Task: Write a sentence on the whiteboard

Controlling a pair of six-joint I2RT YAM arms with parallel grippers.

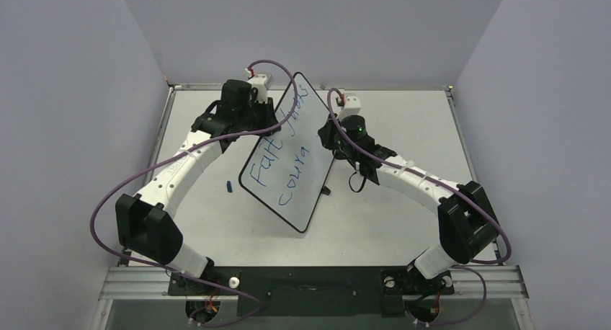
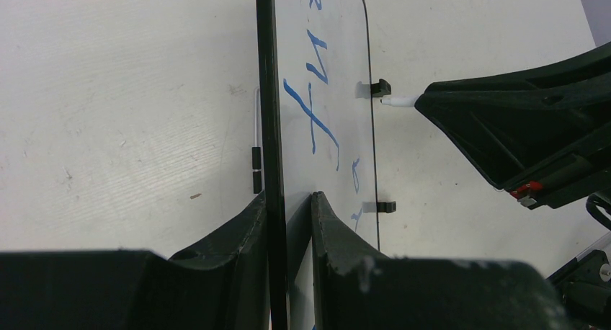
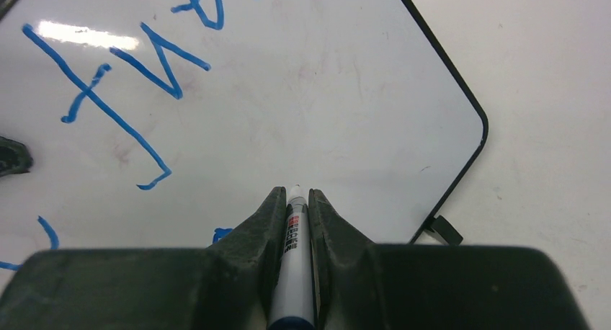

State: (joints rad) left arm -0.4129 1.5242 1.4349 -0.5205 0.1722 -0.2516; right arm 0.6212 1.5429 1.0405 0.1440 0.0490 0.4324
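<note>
R end effector (image 3: 296, 194) clamped on marker (image 3: 294, 272), tip at whiteboard (image 3: 346, 92).
Blue sentence (image 3: 108, 106) across board's upper left; rounded corner w/ black tab (image 3: 447, 230) at right, bench (image 3: 547, 92) beyond.

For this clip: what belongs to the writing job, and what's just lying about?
In use: large white black-framed whiteboard; blue handwritten sentence; white-barrelled marker in right pincer; left pincer clamping board edge.
Lying about: small blue cap-like piece on white table.
</note>
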